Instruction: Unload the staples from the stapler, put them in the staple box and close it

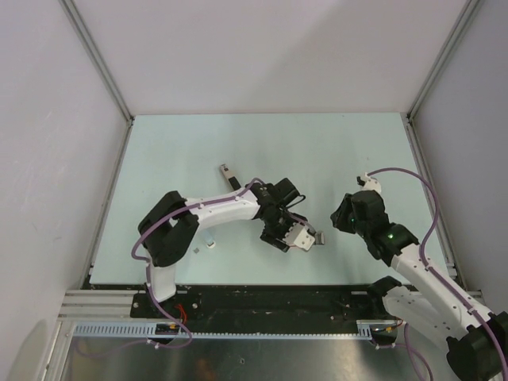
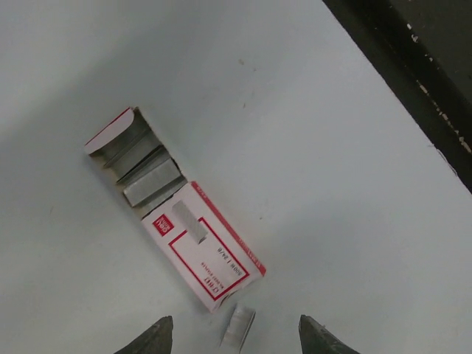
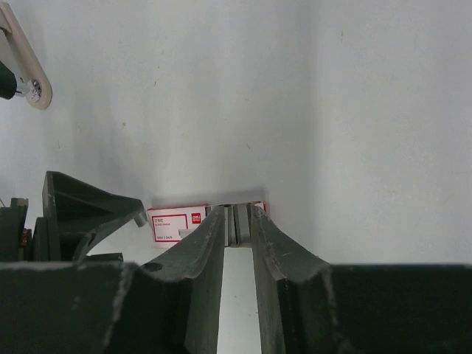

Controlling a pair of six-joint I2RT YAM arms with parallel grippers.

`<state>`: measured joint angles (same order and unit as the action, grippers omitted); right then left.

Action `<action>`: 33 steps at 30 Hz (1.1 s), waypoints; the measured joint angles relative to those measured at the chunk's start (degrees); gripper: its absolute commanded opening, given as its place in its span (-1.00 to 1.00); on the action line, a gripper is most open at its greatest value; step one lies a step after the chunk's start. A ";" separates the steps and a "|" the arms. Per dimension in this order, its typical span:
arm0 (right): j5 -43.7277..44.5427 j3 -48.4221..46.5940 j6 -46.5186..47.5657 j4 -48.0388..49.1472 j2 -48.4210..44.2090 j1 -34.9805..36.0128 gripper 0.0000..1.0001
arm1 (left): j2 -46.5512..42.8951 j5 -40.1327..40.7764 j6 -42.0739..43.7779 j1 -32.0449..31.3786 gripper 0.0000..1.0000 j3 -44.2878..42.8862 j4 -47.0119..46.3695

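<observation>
Just beside the red-and-white box (image 2: 203, 254), at its closed end, one strip of the staples (image 2: 237, 327) lies loose on the tabletop (image 2: 332, 184), and a second strip rests on the box's printed face. My left fingers (image 2: 234, 342) hang apart over that loose strip, touching nothing. My right fingers (image 3: 237, 218) point toward the box and stand nearly together. A grey sliver shows in the slit between them, but I cannot tell whether I clamp it or only see it beyond. The stapler (image 1: 228, 175) I take to be the longish thing lying well apart from the box, though it is too small to be sure. I judge the unloading close to finished, with the strips collecting at the box. The next move calls for a low, square approach, since such a strip is thin, flat and likely to slip or break.
</observation>
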<state>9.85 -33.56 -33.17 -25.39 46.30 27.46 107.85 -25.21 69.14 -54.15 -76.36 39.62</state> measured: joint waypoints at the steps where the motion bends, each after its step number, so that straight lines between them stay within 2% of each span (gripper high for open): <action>1: -0.37 0.00 0.26 0.02 0.04 -0.39 -0.50 | 0.20 -0.11 0.11 -0.22 0.33 0.04 -0.04; 6: -1.49 0.00 0.87 0.39 0.37 -1.36 -0.53 | 1.55 -0.33 0.35 -0.48 0.20 0.07 -0.07; 23: -2.86 0.00 1.77 0.42 0.79 -2.08 -0.59 | 4.66 1.60 -0.13 -0.46 -0.03 -0.59 -0.50; 26: -2.86 0.00 1.79 0.42 0.79 -2.10 -0.59 | 4.74 1.79 -0.17 -0.39 -0.01 -0.66 -0.59; 33: -3.17 0.00 1.92 0.46 0.92 -2.25 -0.59 | 4.74 1.95 -0.81 0.87 0.19 -0.72 -1.14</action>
<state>6.68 -33.56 -31.24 -24.93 47.22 25.21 112.60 -23.27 68.34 -53.28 -77.08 38.48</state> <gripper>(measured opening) 0.207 0.567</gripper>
